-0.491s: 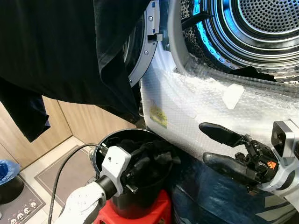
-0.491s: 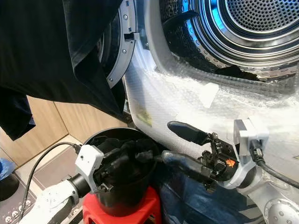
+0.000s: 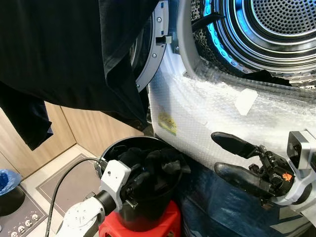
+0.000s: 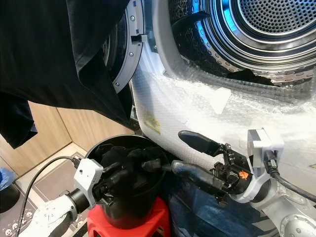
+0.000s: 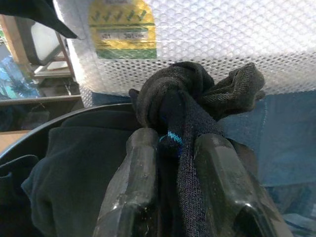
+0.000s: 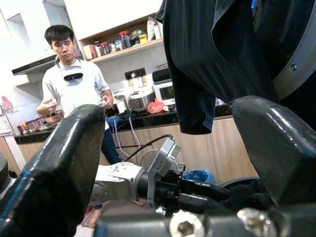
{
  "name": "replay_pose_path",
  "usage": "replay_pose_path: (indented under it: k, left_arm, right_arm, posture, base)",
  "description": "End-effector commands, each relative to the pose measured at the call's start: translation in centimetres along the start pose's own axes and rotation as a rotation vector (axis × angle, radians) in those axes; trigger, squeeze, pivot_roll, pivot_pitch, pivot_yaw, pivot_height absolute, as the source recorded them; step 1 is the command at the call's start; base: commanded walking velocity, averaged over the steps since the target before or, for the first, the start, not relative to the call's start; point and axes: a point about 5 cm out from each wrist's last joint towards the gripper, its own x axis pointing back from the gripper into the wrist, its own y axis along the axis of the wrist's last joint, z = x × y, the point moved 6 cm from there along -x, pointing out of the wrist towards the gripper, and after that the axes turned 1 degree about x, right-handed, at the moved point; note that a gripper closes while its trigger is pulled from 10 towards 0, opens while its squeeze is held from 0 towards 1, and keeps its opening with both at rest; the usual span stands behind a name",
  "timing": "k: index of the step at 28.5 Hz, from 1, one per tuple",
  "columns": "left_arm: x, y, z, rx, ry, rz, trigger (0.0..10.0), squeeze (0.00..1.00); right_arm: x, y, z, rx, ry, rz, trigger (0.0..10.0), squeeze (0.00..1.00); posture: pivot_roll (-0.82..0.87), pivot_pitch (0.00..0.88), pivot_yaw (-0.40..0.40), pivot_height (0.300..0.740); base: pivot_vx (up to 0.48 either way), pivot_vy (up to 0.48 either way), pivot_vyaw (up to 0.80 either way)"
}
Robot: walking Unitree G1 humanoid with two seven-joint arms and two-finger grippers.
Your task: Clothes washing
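The left gripper point(image 3: 143, 178) reached into a round black plastic bucket point(image 3: 148, 217) that stood on a red stool point(image 3: 168, 224), just below the front of the washing machine point(image 3: 212, 113). Its two glossy black fingers point(image 5: 133, 192) were pressed against a dark knitted sock point(image 5: 190, 143), pinching it between them; a small turquoise mark showed on the ribbed fabric at the point of the grip. The sock ran lengthwise between the fingers and away from the wrist, toward the machine, ending in a rumpled knot of soft cloth above the bucket's rim. More dark laundry point(image 3: 163, 160) was heaped in the bucket.

The right gripper point(image 3: 222, 155) hovered beside the bucket, in front of the machine, its long fingers spread wide apart and pointing toward the bucket, holding nothing.

The machine's white front was sheathed in bubble wrap point(image 4: 197, 103), with a yellow label point(image 3: 168, 123) stuck to it. Above, the perforated steel drum point(image 3: 276, 24) stood open, ringed in blue light, its round door point(image 3: 150, 54) swung out toward the bucket. A large black garment point(image 3: 74, 54) hung in folds over the door. In the right wrist view a person point(image 6: 74, 84) stood before a kitchen worktop point(image 6: 143, 118), well away from the machine.
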Motion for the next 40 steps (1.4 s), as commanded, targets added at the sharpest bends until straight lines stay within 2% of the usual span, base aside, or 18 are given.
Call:
replay_pose_path:
  k: [1,8,9,10,11,25,36,40]
  left_arm:
    - [-0.3,0.2,1.0,-0.026,-0.004,-0.004,10.0,0.0]
    - [-1.2,0.5,1.1,-0.037,-0.049,-0.025,10.0,0.0]
    - [-1.3,0.6,1.1,-0.035,-0.051,-0.027,7.9,0.0]
    - [-1.4,0.6,1.1,-0.034,-0.053,-0.03,7.9,0.0]
    - [-1.4,0.6,1.3,-0.029,-0.047,-0.033,0.0,0.0]
    - [-1.1,0.5,2.2,-0.032,-0.043,-0.035,0.0,0.0]
    - [-1.0,0.5,2.3,-0.033,-0.03,-0.047,0.0,0.0]
    - [-0.9,1.2,2.9,-0.042,0.001,-0.075,0.0,0.0]
  right_arm:
    - [-0.2,0.2,0.5,0.024,0.014,0.005,10.0,0.0]
    - [-0.1,0.4,0.5,0.034,0.0,-0.003,10.0,0.0]
    - [0.0,0.4,0.6,0.036,-0.004,-0.004,10.0,0.0]
    - [0.0,0.5,0.6,0.037,-0.006,-0.005,10.0,0.0]
    - [0.2,0.6,0.6,0.042,-0.016,-0.009,10.0,0.0]
    - [0.5,0.6,0.6,0.048,-0.043,-0.018,10.0,0.0]
    - [0.5,0.6,0.6,0.046,-0.041,-0.021,10.0,0.0]
    - [0.6,0.6,0.5,0.047,-0.042,-0.022,10.0,0.0]
  posture:
    - [-0.06,0.028,0.011,0.74]
    - [-0.08,0.028,0.017,0.74]
    - [-0.08,0.028,0.017,0.74]
    - [-0.08,0.028,0.017,0.74]
    - [-0.09,0.029,0.023,0.74]
    - [-0.09,0.035,0.029,0.74]
    - [-0.08,0.033,0.025,0.74]
    - [-0.08,0.03,0.026,0.74]
  base:
    - [0.0,0.0,0.0]
    - [0.0,0.0,0.0]
    - [0.0,0.0,0.0]
    - [0.0,0.0,0.0]
    - [0.0,0.0,0.0]
    - [0.0,0.0,0.0]
    - [0.0,0.0,0.0]
    - [0.0,0.0,0.0]
